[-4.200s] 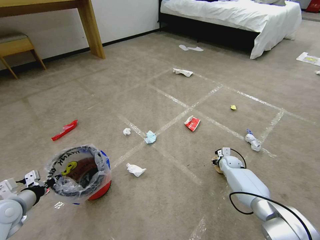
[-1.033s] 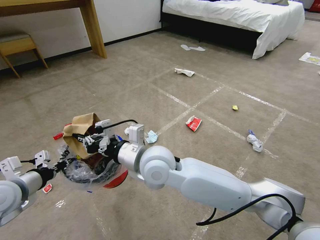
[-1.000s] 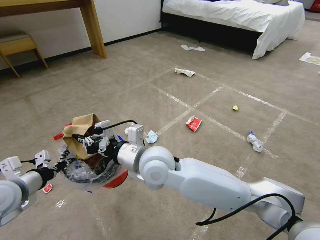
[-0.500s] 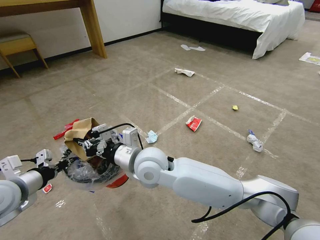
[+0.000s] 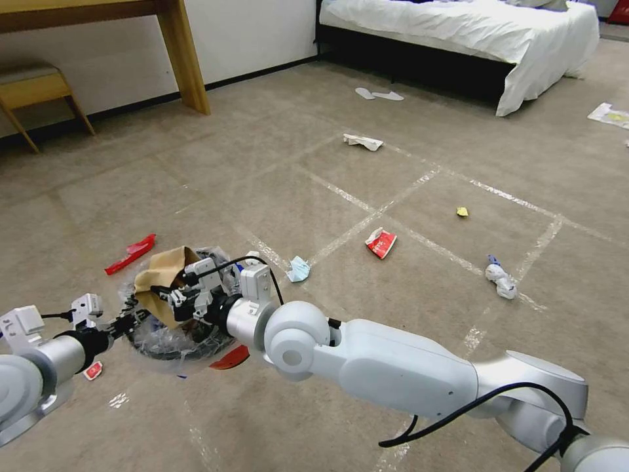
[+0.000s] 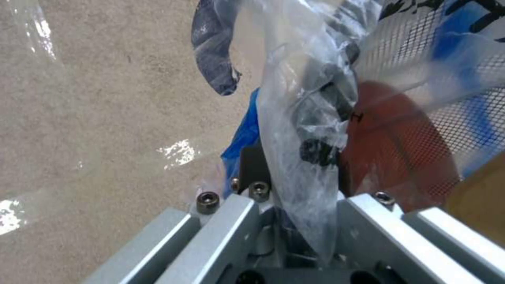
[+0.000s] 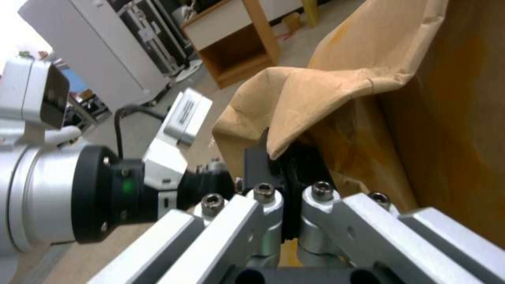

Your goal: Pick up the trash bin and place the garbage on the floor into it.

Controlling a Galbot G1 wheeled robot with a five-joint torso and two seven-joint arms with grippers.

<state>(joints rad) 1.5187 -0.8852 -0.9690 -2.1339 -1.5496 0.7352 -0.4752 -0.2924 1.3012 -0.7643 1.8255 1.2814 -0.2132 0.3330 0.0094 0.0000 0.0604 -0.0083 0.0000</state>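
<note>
The trash bin (image 5: 171, 333), red with a crinkly clear bag, hangs tilted just above the floor (image 5: 314, 196). My left gripper (image 5: 126, 319) is shut on its bagged rim; the left wrist view shows the plastic (image 6: 305, 98) pinched and the red mesh wall (image 6: 400, 150) behind it. My right gripper (image 5: 165, 296) reaches across and is shut on a brown paper bag (image 5: 159, 275) of garbage, which sits at the bin's mouth. The right wrist view shows that bag (image 7: 368, 79) clamped. A red wrapper (image 5: 130, 254), a blue mask (image 5: 298, 269), another red wrapper (image 5: 380, 242) and a yellow scrap (image 5: 462, 212) lie on the carpet.
A bottle-like piece of litter (image 5: 499, 277) and a white tissue (image 5: 362, 141) lie farther off. The bed (image 5: 458, 33) stands at the back right. A wooden table leg (image 5: 187, 59) and a chair (image 5: 33, 92) are at the back left. A small red scrap (image 5: 92, 370) lies under my left arm.
My right arm swung from the floor on the right over to the bin with the brown bag. In the last second it lowered the bag to the bin's mouth.
</note>
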